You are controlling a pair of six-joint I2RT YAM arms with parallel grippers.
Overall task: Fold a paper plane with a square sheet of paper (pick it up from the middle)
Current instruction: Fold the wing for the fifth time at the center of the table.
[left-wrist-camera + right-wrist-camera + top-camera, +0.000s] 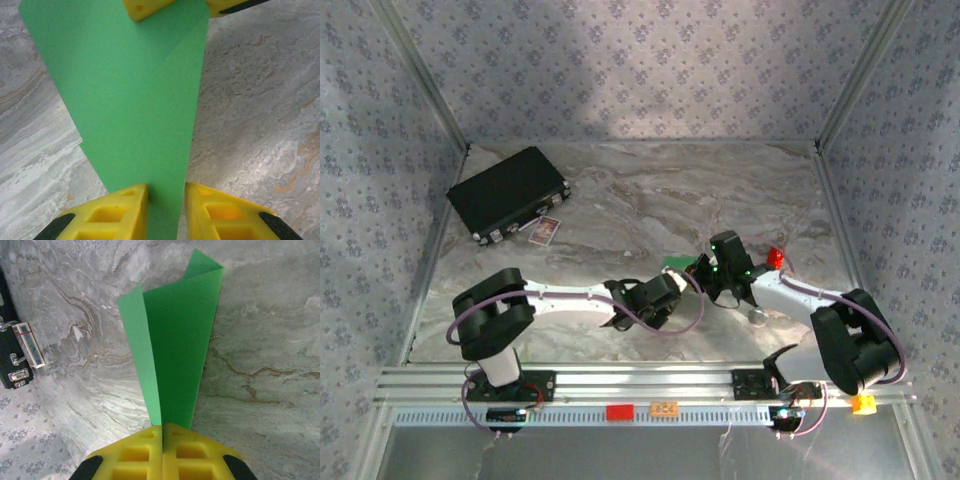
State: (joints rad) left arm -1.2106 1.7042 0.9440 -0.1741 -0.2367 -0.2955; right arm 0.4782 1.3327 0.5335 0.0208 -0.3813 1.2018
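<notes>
The thin bright-green paper sheet point(175, 340), creased into a long tapering wedge, is held over the grey marbled tabletop point(650, 200) between the arms. The right claw point(162, 429) is pinched tight on its narrow end, and the long axis runs off toward 12 o'clock. The left claw point(165, 212) stands narrowly parted, the paper crossing its gap, ungripped I judge. The left claw is near the narrow end too.
</notes>
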